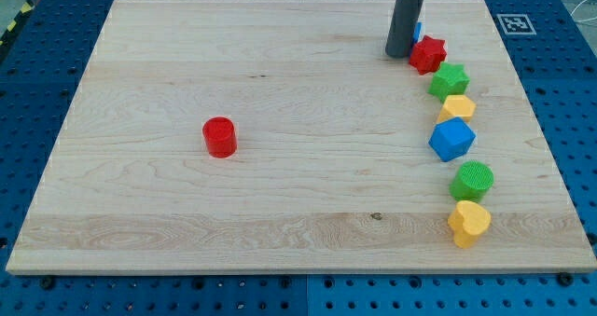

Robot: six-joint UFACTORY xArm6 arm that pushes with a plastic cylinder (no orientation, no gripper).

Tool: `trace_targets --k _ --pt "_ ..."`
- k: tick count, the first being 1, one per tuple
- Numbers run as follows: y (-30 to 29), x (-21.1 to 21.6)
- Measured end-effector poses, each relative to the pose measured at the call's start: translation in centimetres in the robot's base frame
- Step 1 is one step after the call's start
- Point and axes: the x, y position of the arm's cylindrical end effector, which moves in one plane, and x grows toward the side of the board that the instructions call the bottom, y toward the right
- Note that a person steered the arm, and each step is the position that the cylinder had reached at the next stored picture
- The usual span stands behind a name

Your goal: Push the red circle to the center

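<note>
Altogether seven blocks show fully: two red, two green, two yellow, one blue. Red circle (220,137) lies left of centre, well apart from my tip (398,54), which holds nothing, beside the red star (428,54). Marker (515,23) unreadable.

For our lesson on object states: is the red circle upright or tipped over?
Upright: the red circle stands on its flat base on the board, round top facing up.

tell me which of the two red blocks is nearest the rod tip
The red star, right beside my tip at the view's top right. The red circle sits alone far off toward the view's left.
</note>
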Motion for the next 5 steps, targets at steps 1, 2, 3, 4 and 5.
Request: trace_targets --k 1,2,3,4,5 --pt "1.0 -1.4" --pt "2.6 -1.5" --pt "0.0 -1.5" --pt "-4.6 -1.5" --pt "-8.3 -1.3"
